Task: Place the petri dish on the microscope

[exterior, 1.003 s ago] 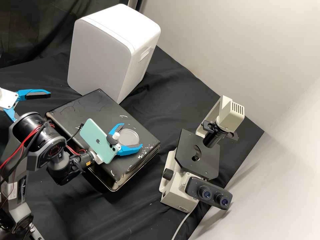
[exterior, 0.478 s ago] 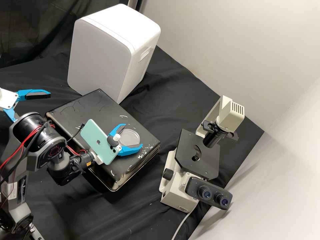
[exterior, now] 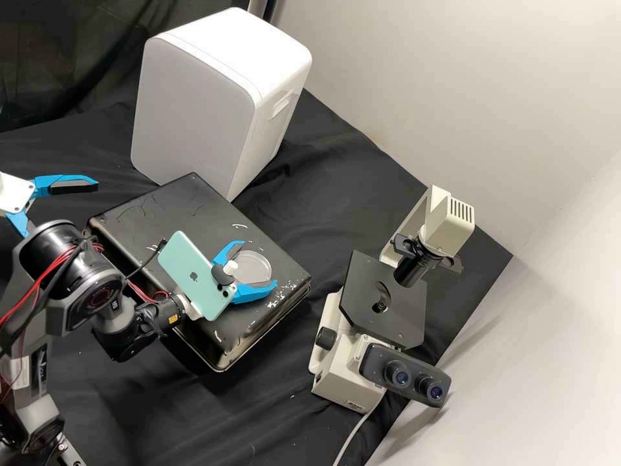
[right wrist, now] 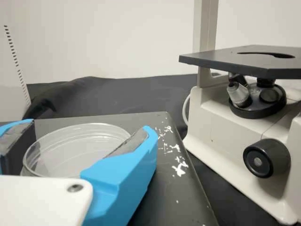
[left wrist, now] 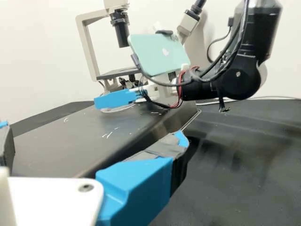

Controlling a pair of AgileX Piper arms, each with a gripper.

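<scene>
Petri dish (exterior: 249,269) lies on a black case (exterior: 162,213) on the tabletop (exterior: 336,175), held at its rim between the two fingers of the right claw (exterior: 259,264). Microscope (exterior: 388,310) stands apart beside the case. Left claw (exterior: 40,202), wide open and empty, hangs at the case's opposite end.

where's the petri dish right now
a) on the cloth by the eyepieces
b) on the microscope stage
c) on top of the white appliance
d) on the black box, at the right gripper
d: the petri dish lies on the black box, within the right gripper, well short of the microscope.
</scene>
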